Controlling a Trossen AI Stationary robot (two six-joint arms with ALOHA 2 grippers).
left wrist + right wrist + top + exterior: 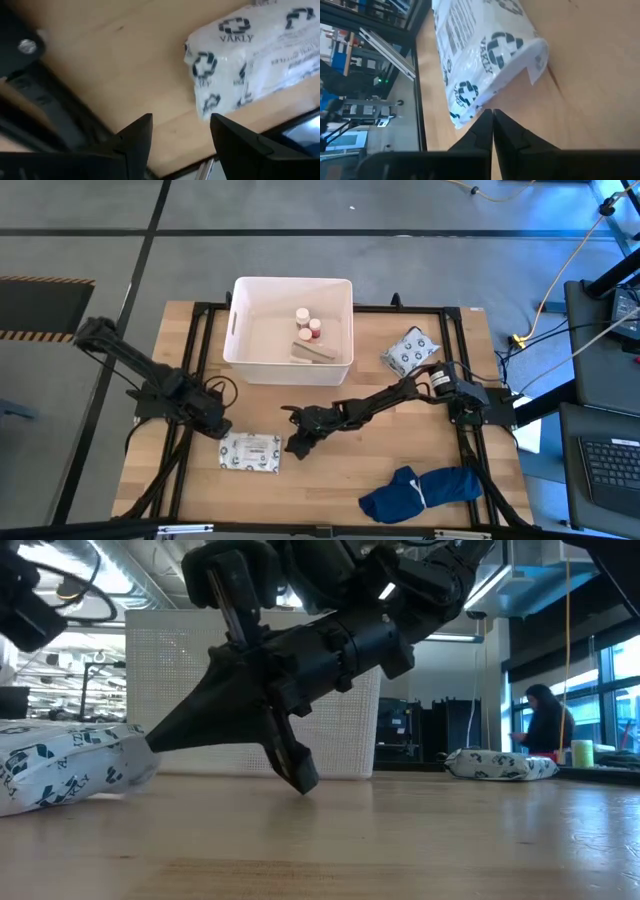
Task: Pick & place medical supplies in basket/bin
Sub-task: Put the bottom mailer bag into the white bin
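Note:
A white printed packet [250, 452] lies flat on the wooden table, toward its near left. My left gripper [180, 130] hangs open over bare wood just left of that packet [250, 55], with nothing between its fingers. My right gripper [296, 445] is shut and slants down, its tips at the packet's right end [485, 65]. A second packet [410, 352] lies right of the white bin [240, 330]. Three small bottles [308, 322] and a tan bandage roll [312, 352] are in the bin. My right gripper's shut fingertips [487, 122] stand right at the edge of the packet's right end [470, 115], coming from the table's right and slanting down. I cannot tell whether they touch it. The packet lies flat on the table.
A dark blue cloth bundle [420, 492] lies at the near right. Black frame rails [200, 360] run along the table's sides and far edge. In the low view a person [545, 720] stands in the room beyond the table.

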